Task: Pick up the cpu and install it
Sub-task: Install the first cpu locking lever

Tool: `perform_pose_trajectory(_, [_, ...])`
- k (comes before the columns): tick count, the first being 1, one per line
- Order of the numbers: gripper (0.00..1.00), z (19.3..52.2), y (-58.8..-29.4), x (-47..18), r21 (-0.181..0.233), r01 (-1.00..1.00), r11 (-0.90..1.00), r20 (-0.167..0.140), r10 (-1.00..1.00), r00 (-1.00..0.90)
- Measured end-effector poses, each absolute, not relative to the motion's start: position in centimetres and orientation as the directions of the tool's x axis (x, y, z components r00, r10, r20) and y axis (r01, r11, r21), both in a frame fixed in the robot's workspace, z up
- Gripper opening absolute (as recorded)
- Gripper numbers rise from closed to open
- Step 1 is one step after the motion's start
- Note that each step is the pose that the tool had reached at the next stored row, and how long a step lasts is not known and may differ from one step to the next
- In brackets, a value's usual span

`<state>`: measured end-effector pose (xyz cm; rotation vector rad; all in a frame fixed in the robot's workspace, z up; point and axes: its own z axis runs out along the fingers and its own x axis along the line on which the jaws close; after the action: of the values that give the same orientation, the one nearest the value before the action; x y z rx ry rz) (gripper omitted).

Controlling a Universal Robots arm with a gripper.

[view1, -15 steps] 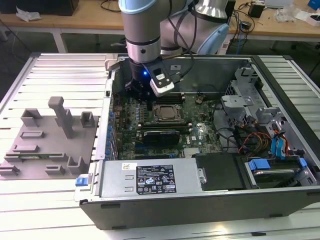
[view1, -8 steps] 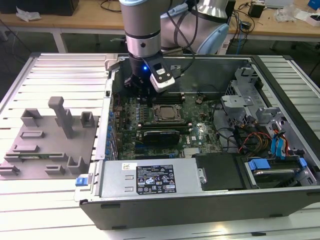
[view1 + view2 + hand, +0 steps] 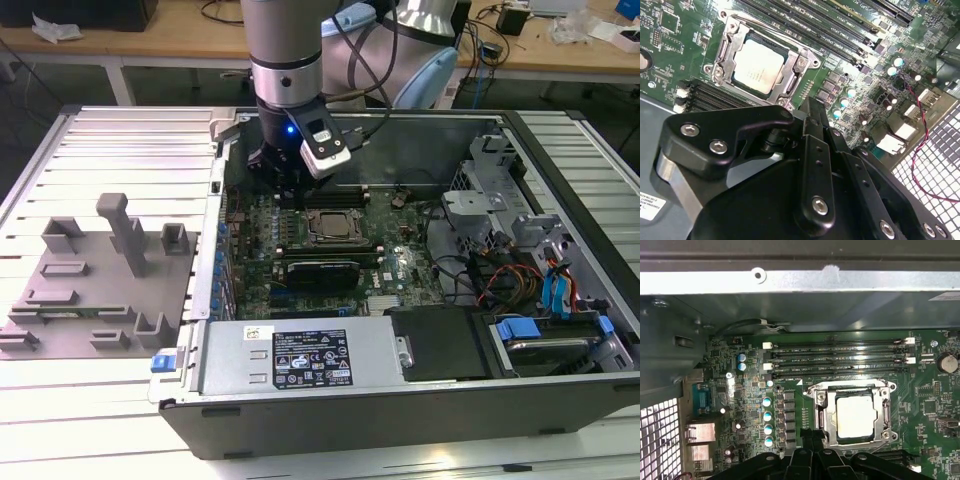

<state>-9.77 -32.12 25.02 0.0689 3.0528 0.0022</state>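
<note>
Slatted metal table (image 3: 120, 140) is carrying an open computer case (image 3: 400, 400) — the cpu (image 3: 856, 416) is already sitting in its socket (image 3: 822, 410) near the motherboard's (image 3: 930, 405) middle, so placing looks done. The gripper (image 3: 812, 442) is hovering just beside it — fingers pressing together, gripping nothing. A white label (image 3: 310, 358) is showing print too fine to read.
</note>
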Motion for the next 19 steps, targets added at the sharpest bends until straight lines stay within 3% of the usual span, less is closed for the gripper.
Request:
perform_pose_trajectory(6, [0.11, 25.0, -32.1, -10.4, 0.005, 0.045, 0.999, -0.088, 0.045, -0.995])
perform_pose_trajectory(13, [0.11, 25.0, -32.1, -11.0, 0.087, 0.048, 0.995, -0.084, 0.055, -0.995])
perform_pose_trajectory(19, [0.11, 25.0, -32.1, -11.4, 0.183, 0.05, 0.982, -0.078, 0.065, -0.995])
